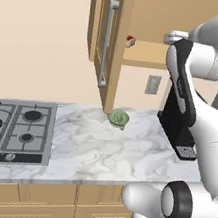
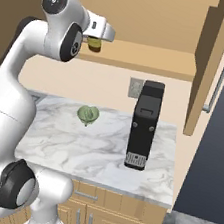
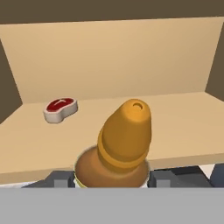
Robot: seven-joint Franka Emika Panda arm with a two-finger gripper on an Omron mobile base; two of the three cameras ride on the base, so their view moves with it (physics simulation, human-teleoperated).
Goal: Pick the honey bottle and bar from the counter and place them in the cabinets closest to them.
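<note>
Green round lump (image 1: 118, 118) rests on the marble near the back wall, just below the open door's lower edge. Black coffee machine (image 2: 144, 124) stands upright to its right, below a wall socket (image 2: 134, 87). Gas hob (image 1: 10, 131) is set in at far left, well apart from both.

The honey bottle (image 3: 124, 144), amber-brown with a rounded cap, was seen from close above the front edge of the shelf inside the open cabinet (image 3: 109, 57), held between the fingers of the gripper (image 3: 114, 179). A small red-and-white steak was laid flat on the same shelf, further back and well apart from the bottle. The marble counter (image 1: 94, 144) was seen below.
</note>
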